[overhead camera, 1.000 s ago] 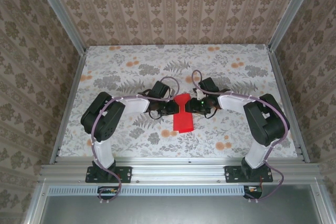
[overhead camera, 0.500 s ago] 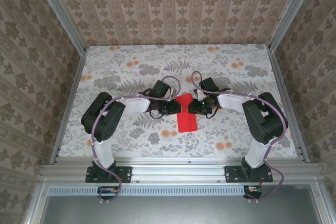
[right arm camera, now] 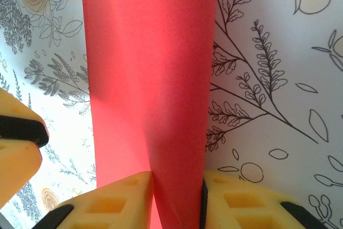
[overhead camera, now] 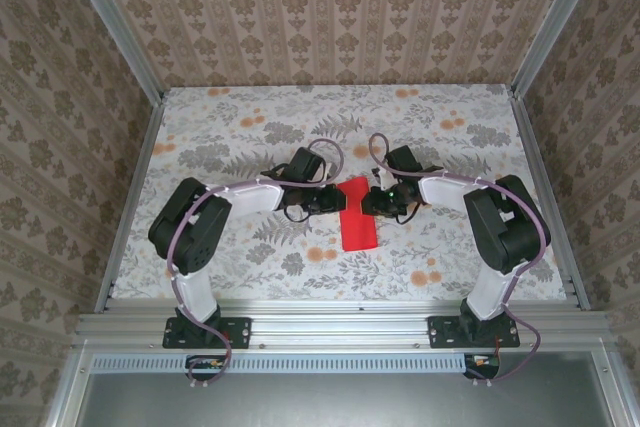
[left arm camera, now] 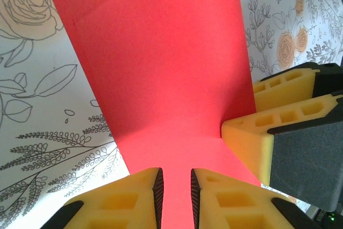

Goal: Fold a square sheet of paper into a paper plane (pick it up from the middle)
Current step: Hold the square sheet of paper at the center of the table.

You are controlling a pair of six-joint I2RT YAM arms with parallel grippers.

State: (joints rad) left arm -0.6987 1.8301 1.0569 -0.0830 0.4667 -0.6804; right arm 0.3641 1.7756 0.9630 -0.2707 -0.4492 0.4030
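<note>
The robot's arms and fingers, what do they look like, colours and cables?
Left arm and right arm: black joint housings, white links, and a lilac cable looping along each. Fingers are yellow blocks with rectangular recesses and black inner pads.

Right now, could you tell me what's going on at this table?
Two robot arms are folding a red paper in the middle of the floral table. The right gripper pinches one side of it; the left gripper straddles the opposite side, grip unclear. It is partly folded, not yet a plane.
</note>
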